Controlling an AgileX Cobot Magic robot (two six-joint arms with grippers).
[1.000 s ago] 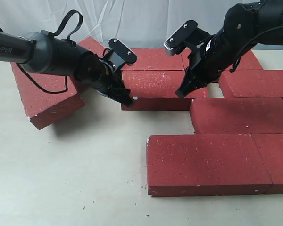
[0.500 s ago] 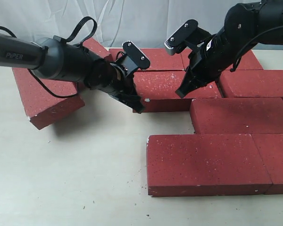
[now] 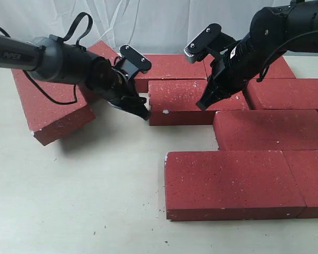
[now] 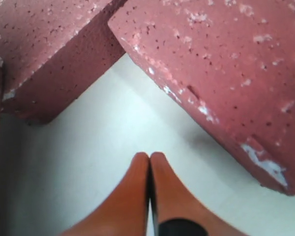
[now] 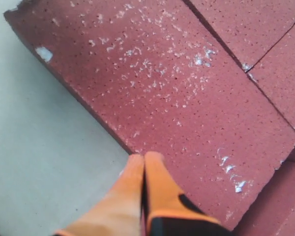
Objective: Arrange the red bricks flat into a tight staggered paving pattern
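Several red bricks lie flat on the pale table (image 3: 95, 201). The middle brick (image 3: 193, 100) (image 4: 226, 64) (image 5: 172, 83) sits in front of a back brick (image 3: 169, 64) (image 4: 44, 44). My left gripper (image 3: 142, 112) (image 4: 149, 156) is shut and empty, hovering over bare table just off this brick's left end. My right gripper (image 3: 201, 105) (image 5: 144, 157) is also shut and empty, its tips over the brick's front edge near its middle. A loose brick (image 3: 47, 106) lies askew at the far left, behind the left arm.
More bricks lie right of the middle one: a back-right brick (image 3: 280, 69), one in the same row (image 3: 291, 92), one in front (image 3: 270, 129), then a front pair (image 3: 228, 182) (image 3: 314, 182). A white curtain (image 3: 148, 21) hangs behind.
The left gripper pushed the middle brick's left end to the right, then drew back left, off the brick. The right gripper stayed over the brick's front edge.
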